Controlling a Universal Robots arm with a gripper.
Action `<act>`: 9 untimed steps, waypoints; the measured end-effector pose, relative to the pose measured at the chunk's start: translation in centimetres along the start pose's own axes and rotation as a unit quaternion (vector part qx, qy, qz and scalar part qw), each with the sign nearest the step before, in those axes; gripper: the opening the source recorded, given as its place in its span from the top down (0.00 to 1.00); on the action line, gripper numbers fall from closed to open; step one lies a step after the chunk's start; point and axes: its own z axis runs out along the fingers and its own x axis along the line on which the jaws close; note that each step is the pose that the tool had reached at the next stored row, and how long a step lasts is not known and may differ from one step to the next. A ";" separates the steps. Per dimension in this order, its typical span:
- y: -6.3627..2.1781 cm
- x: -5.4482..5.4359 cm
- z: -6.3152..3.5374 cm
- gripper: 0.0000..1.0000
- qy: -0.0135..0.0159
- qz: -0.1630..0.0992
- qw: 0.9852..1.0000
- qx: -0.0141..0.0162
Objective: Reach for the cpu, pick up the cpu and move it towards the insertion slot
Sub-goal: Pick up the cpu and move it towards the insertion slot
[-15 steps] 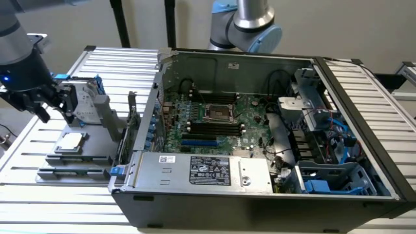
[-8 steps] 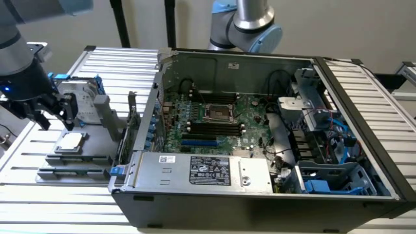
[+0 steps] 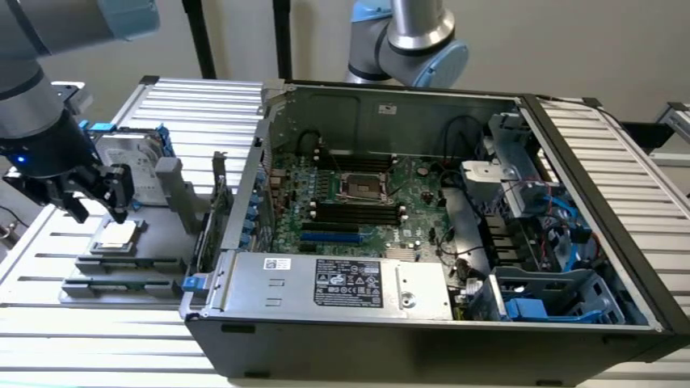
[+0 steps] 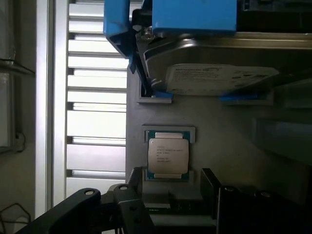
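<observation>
We see the hand (image 3: 100, 217) low over the cpu (image 3: 116, 234), fingers (image 4: 97, 209) apart, one on each side, not clamped on anything. The cpu lies flat in its small grey nest on a grey fixture (image 3: 161, 230), on the slatted worktop (image 3: 194, 105), at the exterior view's left, outside the pc case (image 3: 431, 339).

Writing: the cpu lid (image 4: 168, 157) carries a few lines of print, too small for us to read. The hard drive (image 4: 214, 78), standing in its blue frame just beside the cpu, has a white label w/ print, also not legible. The power supply (image 3: 334, 283) at the case's near edge has a black label and a white barcode sticker; we can't make out the text.

The insertion slot (image 3: 361, 187) sits mid motherboard (image 3: 421, 174), silver frame, dark centre, w/ long black memory slots (image 3: 351, 212) on either side. It's well apart from the cpu. Btwn the two stand a thin upright board (image 3: 218, 198) on the fixture and the case's side wall (image 3: 258, 162). A second arm (image 3: 410, 40) hangs behind the case. Blue cables and brackets fill the case's end at the exterior view's right.
</observation>
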 end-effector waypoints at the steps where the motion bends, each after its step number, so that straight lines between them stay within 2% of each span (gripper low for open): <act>1: -0.01 0.0 0.18 0.40 0.000 -0.001 1.000 0.000; 9: -0.07 -0.2 1.63 0.40 0.000 -0.007 1.000 0.000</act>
